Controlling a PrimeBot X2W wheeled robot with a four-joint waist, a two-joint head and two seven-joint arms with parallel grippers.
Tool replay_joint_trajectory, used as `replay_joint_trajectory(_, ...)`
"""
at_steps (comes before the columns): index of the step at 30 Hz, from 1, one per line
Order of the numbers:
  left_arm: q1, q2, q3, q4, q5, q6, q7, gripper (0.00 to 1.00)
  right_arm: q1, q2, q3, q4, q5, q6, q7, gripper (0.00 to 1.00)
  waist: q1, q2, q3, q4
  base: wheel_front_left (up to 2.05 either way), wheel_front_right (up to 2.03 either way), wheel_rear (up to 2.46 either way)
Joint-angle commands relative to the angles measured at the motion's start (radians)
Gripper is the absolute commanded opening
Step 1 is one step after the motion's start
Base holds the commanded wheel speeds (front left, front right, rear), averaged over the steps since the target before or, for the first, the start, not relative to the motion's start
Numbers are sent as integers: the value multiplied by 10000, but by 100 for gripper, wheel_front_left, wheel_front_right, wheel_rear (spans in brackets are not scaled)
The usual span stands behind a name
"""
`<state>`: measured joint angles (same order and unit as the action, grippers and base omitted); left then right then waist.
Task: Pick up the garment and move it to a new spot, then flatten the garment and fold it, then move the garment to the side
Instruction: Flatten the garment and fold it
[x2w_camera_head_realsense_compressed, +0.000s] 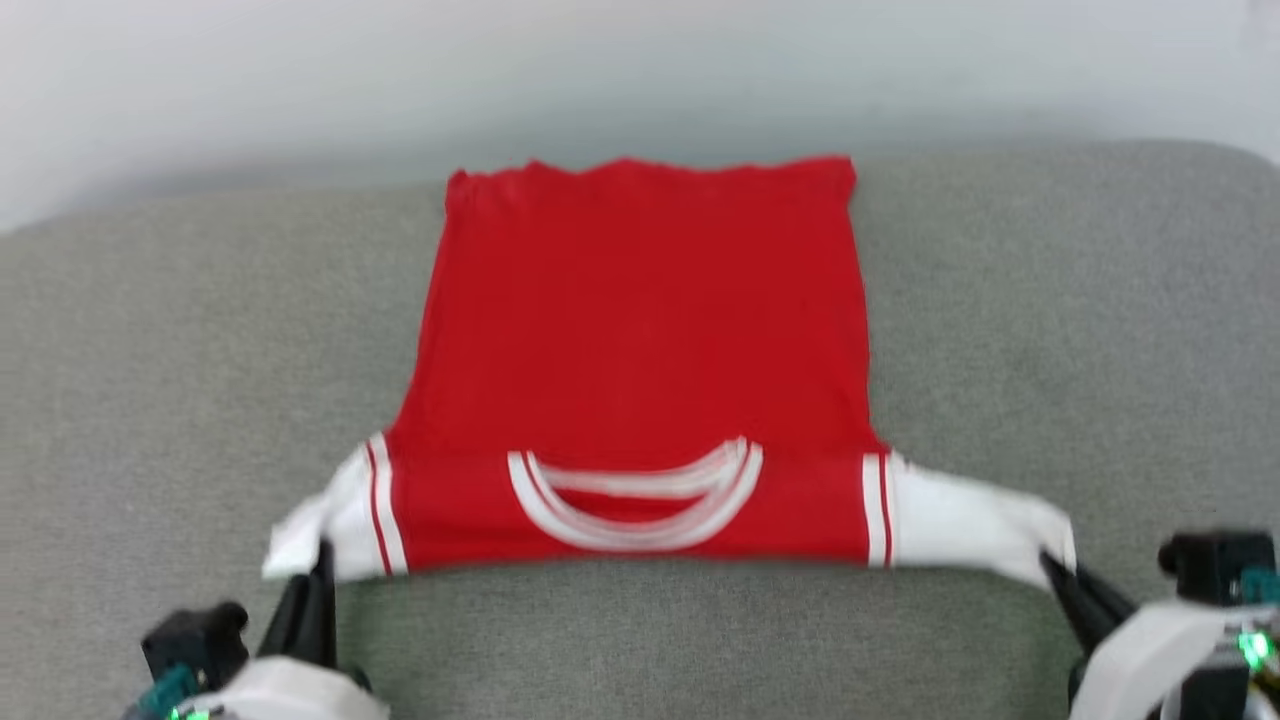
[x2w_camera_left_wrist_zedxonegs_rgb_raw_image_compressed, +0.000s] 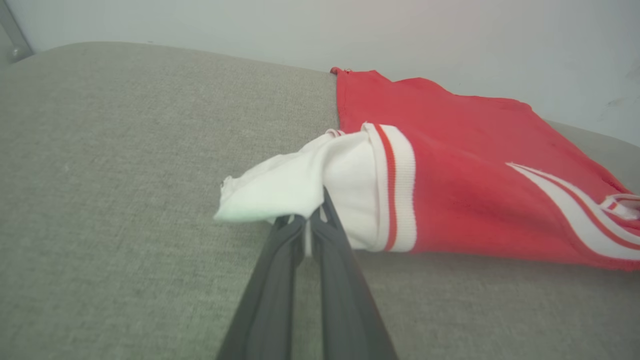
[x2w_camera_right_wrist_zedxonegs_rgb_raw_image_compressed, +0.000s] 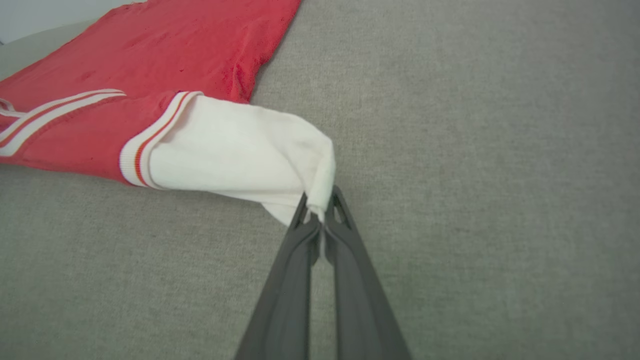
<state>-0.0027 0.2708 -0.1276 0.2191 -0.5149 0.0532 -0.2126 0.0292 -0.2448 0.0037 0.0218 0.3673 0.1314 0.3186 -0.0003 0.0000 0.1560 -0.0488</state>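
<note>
Two robot pincers are pulling a red sports jersey with white short sleeves and striped trim (x2w_camera_head_realsense_compressed: 640, 330) taut by its sleeves.
The jersey is lying spread on a grey fabric-covered cushion (x2w_camera_head_realsense_compressed: 1050, 330), collar nearest the robot. The left pincer (x2w_camera_left_wrist_zedxonegs_rgb_raw_image_compressed: 312, 220) is clamping shut on one white sleeve tip; the right pincer (x2w_camera_right_wrist_zedxonegs_rgb_raw_image_compressed: 320, 210) is pinching the other. This is probably the flattening step, or a fold beginning. Next, the right pincer will be opening, letting go of its sleeve.

**Grey fabric, pale wall**

We've got a grey woven surface (x2w_camera_head_realsense_compressed: 160, 400) with rounded far corners, stretching right across our head view. Behind it we see a pale wall (x2w_camera_head_realsense_compressed: 620, 70), kinda blurry.
</note>
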Motion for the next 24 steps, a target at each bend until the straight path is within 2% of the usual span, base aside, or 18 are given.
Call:
replay_joint_trajectory(1,149,-2,-7,-64,-30,55,14,0,232,2,-84,-71,-36,-14,37,0,3,0,-395,92,0,0,0)
replay_joint_trajectory(9,1749,-41,-127,-525,-128,314,246,0,2775,530,-533,-492,25,-14,1924,0,3,0,-980,283,0,0,0)
replay_joint_trajectory(10,1804,-50,-151,-584,-119,331,233,0,2942,517,-553,-586,-64,-14,2107,16,3,0,-980,299,0,0,0)
replay_joint_trajectory(11,1865,-66,-176,-640,-107,352,234,0,3041,571,-578,-703,-70,-14,2231,44,3,0,-992,310,0,0,0)
replay_joint_trajectory(12,1913,-65,-199,-696,-90,371,229,0,3114,648,-611,-823,-35,-14,2327,82,3,0,-1004,317,0,0,0)
replay_joint_trajectory(13,1927,-29,-250,-743,13,387,214,0,3139,662,-637,-953,-69,-12,2366,100,3,0,-1004,325,0,0,0)
replay_joint_trajectory(18,1725,-179,-463,-1019,98,406,156,0,2622,887,-1062,-1459,-102,-11,2063,100,3,0,-975,429,0,0,0)
replay_joint_trajectory(24,1270,-333,-629,-1537,252,467,50,0,992,1160,-2207,-1182,-160,-11,754,100,3,0,-537,715,0,0,0)
